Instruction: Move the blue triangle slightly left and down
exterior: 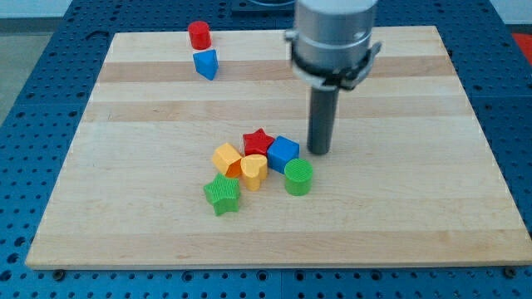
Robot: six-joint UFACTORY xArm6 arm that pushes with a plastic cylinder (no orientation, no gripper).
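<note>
The blue triangle (206, 63) sits in the upper left of the frame, close to the far edge of the wooden surface (399, 208), with the red cylinder-like block (199, 34) touching or just beside it toward the top. Bare wood spreads to the triangle's left and below it.

Near the centre lies a tight cluster: red star (258, 141), blue cube (283, 154), green cylinder (298, 177), orange hexagonal block (226, 159), yellow heart-shaped block (254, 170) and green star (222, 194).

The arm's body is cut off by the frame's top and blurred. There is no hand to clench or release; my tip (319, 150) rests on the surface just right of the blue cube, well apart from the blue triangle, which lies up and to its left.
</note>
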